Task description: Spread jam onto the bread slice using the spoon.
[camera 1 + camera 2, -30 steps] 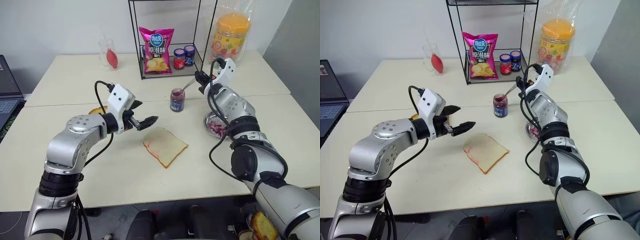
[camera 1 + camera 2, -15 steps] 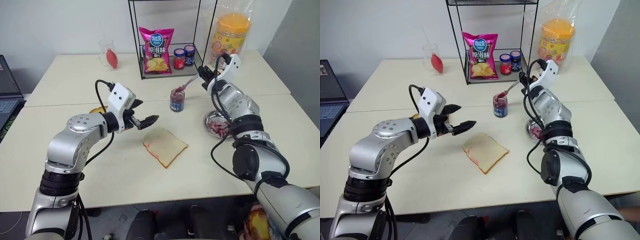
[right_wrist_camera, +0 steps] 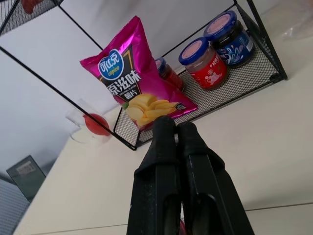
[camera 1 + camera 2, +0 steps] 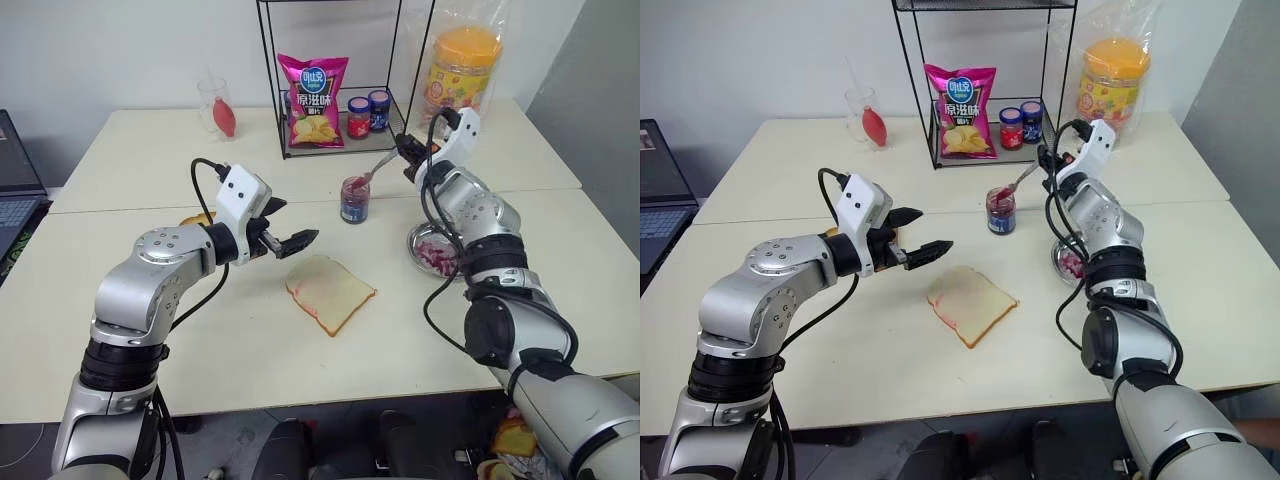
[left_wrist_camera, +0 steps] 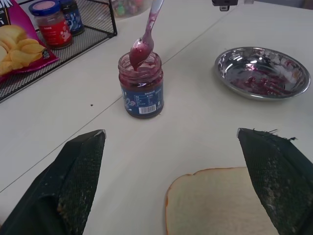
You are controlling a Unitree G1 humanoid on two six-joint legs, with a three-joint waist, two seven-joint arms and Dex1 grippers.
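Lifted since before, spoon (image 5: 145, 43) bowl partly clears jam (image 5: 141, 84) jar rim.

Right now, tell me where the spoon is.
The spoon is held in the right gripper, its jam-coated bowl partly in the mouth of the open jam jar, in front of the wire rack.

The spoon (image 5: 146, 34) handle is cut off by the frame's upper edge in the left wrist view; the bread (image 5: 220, 203) is cut by the lower edge there, its near part unseen; the chips bag (image 5: 19, 41) is cropped at the side; in the right wrist view the spoon is hidden behind the pressed-together fingers (image 3: 164, 161); a toasted slice (image 4: 195, 219) is largely hidden behind the left arm; jar labels on the rack (image 4: 368, 113) are too small to be read.
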